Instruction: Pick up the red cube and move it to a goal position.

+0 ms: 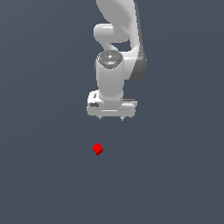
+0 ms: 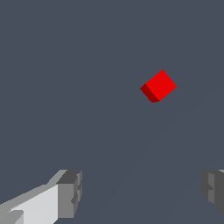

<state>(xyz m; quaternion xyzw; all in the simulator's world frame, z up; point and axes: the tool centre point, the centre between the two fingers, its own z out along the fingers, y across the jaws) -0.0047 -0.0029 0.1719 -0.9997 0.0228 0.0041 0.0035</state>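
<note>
The red cube (image 1: pixel 98 149) is a tiny bright red block lying on the dark grey floor, turned at an angle. My white gripper (image 1: pixel 112 118) hangs above and behind it, a little toward the exterior view's right, well clear of it. Its two short fingertips point down and stand wide apart with nothing between them. In the wrist view the cube (image 2: pixel 159 86) lies ahead of the fingers (image 2: pixel 70 193), outside the gap between them. The gripper (image 2: pixel 140 192) is open and empty.
The flat dark grey floor (image 1: pixel 43 175) fills both views. The white arm (image 1: pixel 116 39) rises behind the gripper. Nothing else shows.
</note>
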